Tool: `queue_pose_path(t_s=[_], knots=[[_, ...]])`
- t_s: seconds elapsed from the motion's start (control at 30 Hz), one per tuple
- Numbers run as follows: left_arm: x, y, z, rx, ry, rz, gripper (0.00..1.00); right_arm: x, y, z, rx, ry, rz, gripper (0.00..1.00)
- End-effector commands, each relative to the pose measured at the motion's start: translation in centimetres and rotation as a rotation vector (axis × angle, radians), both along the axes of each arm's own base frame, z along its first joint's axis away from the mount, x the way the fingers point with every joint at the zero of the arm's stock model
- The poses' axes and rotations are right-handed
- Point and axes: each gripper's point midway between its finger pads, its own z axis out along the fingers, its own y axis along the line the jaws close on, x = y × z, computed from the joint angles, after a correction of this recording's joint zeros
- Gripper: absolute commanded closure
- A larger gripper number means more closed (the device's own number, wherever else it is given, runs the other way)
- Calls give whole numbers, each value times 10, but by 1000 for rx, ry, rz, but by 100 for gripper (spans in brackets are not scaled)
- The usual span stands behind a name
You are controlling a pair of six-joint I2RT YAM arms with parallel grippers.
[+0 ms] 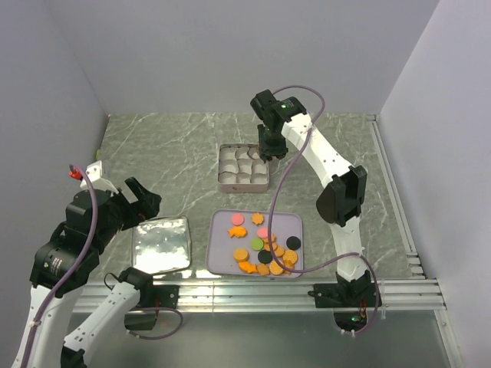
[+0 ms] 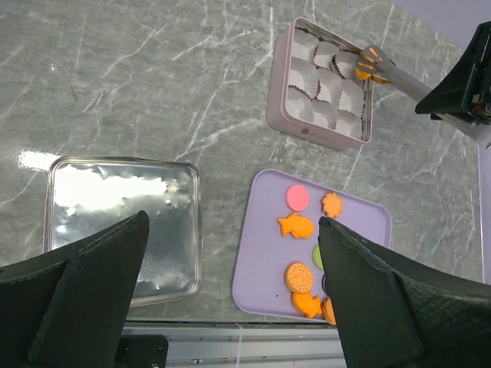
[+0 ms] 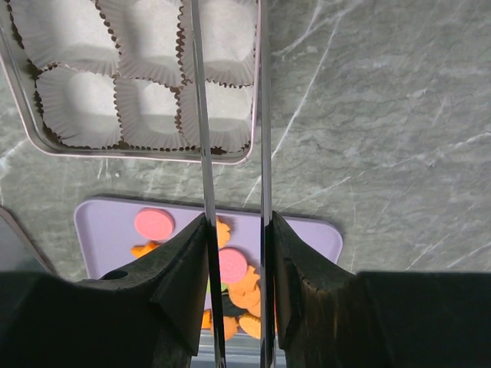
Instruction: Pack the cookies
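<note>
Your right gripper [image 3: 238, 230] pinches tongs [image 2: 403, 77] holding one orange cookie [image 2: 374, 63] over the nine-cup tin [image 2: 307, 132] — your left gripper [image 2: 232, 222] hangs spread over the near-left corner.

square tin [image 1: 244, 185]: white paper cups [image 1: 230, 159] | lavender tray [image 1: 221, 247]: nearer | shiny lid [image 1: 160, 245]: left of tray | marble table [image 1: 169, 146]

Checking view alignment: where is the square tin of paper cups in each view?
Top external: tin at centre, just beyond the lavender tray.
Left wrist: tin upper right, tray below it.
Right wrist: tin top left, tray below it.
Shared landmark: the lavender tray.
</note>
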Motion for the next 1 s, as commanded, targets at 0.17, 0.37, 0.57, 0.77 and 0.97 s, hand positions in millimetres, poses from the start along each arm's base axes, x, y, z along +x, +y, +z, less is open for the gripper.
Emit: queue_pose_path(t_s=[0.17, 0.37, 0.57, 0.77, 0.97], knots=[[2, -8, 12, 3, -28, -56, 2, 16, -2, 7, 2, -36, 6, 63], [4, -11, 13, -4, -27, -66, 2, 17, -2, 10, 22, -41, -8, 57], [3, -12, 10, -15, -24, -65, 3, 16, -2, 14, 26, -44, -12, 55], [-1, -12, 6, -37, -21, -58, 2, 12, -5, 32, 40, -75, -21, 51], [-2, -17, 1, -62, -9, -71, 3, 3, -10, 51, 58, -99, -25, 51]])
